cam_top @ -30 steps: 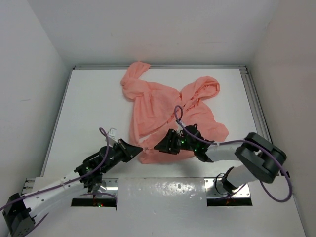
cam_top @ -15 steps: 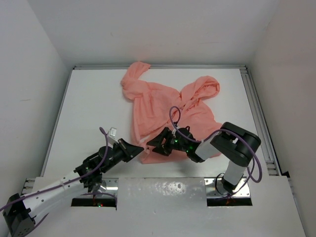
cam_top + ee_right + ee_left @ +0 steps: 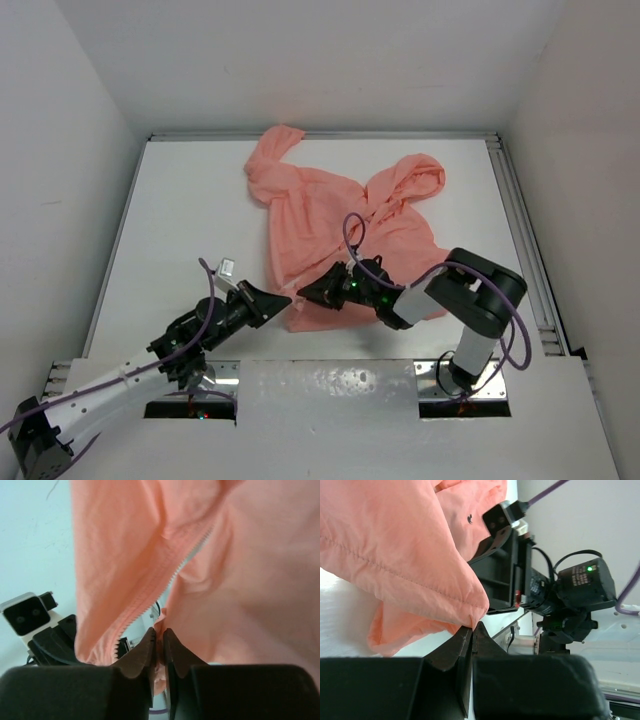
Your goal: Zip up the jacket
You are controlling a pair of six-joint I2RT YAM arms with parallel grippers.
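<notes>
Where left claw [image 3: 473, 628] and right claw [image 3: 160, 632] pinch jacket [image 3: 320, 215] hem, zipper [image 3: 187, 560] open, table [image 3: 180, 220] stretching left.

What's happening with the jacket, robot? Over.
Left end effector shut on jacket hem. Right end effector shut on jacket beside zipper. Zipper open. Nothing blocking.

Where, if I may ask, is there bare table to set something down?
The white table is bare left of the salmon-pink fabric hooded jacket, out to its left edge, and in a narrower strip on its right. It is crowded at the near hem, where the left pincer and right pincer both clamp fabric.
</notes>
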